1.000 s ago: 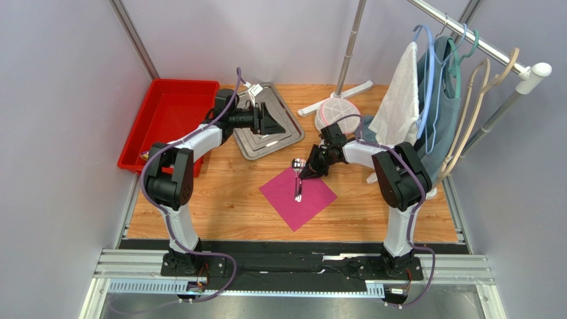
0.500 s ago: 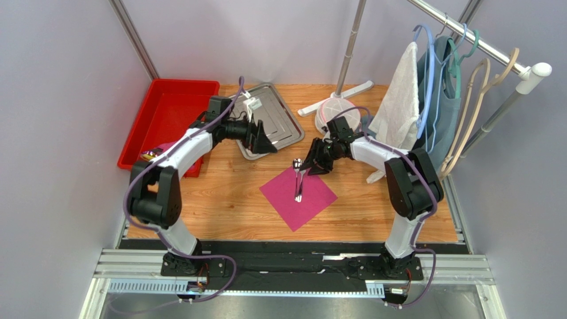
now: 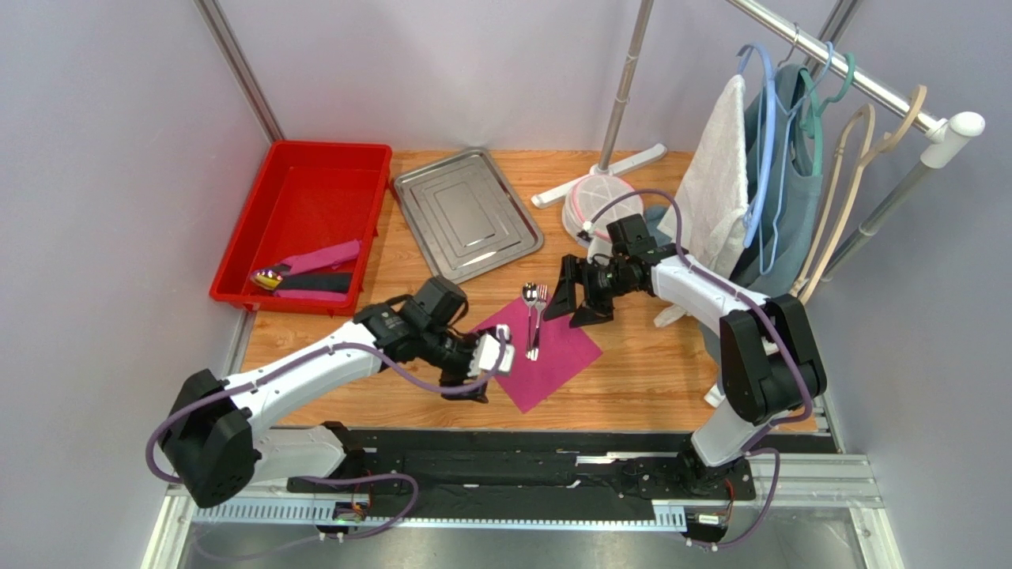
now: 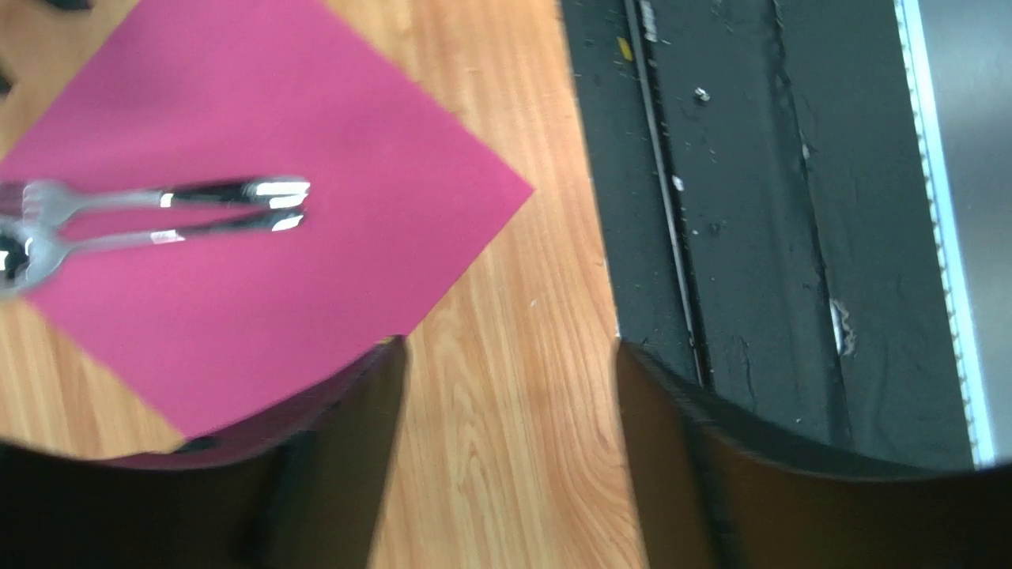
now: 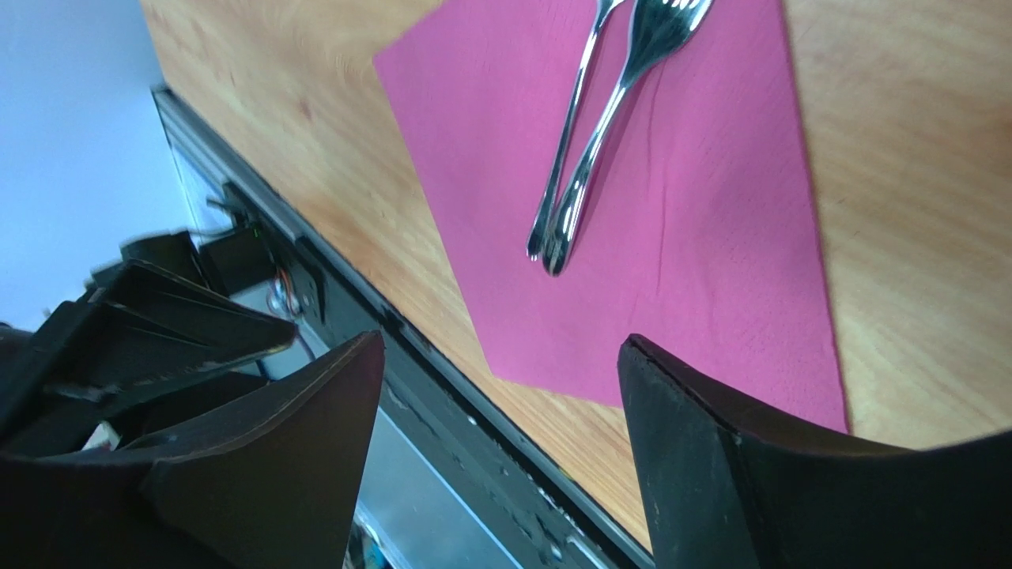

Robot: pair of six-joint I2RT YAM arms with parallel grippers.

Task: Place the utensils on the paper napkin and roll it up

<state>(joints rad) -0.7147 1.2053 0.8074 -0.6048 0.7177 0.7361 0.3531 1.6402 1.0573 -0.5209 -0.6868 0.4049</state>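
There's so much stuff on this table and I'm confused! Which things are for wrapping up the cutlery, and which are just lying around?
For the job:
- two slim silver metal utensils
- the square magenta-pink paper napkin that they lie on

Just lying about:
- red rectangular plastic bin
- rectangular steel tray
- white cloth towel hanging at the right

1. My paper napkin (image 3: 552,362) is plain magenta-pink.
2. The utensils (image 3: 532,320) on it gleam silver.
3. The table (image 3: 642,379) is orange-brown wood grain.
4. The bin (image 3: 321,202) is red, the steel tray (image 3: 463,219) grey.
5. My arms (image 3: 303,365) are white, with black joints and violet cables.
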